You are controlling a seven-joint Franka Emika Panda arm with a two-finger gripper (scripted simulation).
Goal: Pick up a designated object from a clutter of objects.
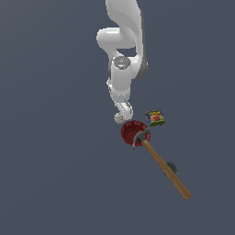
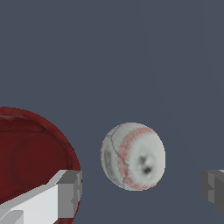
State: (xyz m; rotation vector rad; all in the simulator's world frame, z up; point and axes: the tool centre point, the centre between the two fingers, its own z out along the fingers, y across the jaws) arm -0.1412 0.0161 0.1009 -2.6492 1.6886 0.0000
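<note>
My gripper is spread wide, empty, with one finger low over the rim of the dark red bowl and the other finger showing only as a grey pad at the far edge of the wrist view. Between them, touching neither, sits the baseball, white with faint red stitching, resting on the bare grey floor just beside the bowl but with a clear strip of floor between the two. I judge the ball to be light, hard and rigid, so it will not give under the pads; being round, it could squirt out if I close off-centre, so I would want the pads on opposite sides at its widest girth, with my near finger coming down in the gap beside the bowl rather than on its rim. From the exterior view, the ball is mostly visible beside my hand, and the bowl lies next to it with the hammer head resting at its rim, the wooden handle running away from the group. The small colourful box stands near the bowl, apart from the ball, and a tiny grey item lies against the hammer handle, farthest out.
</note>
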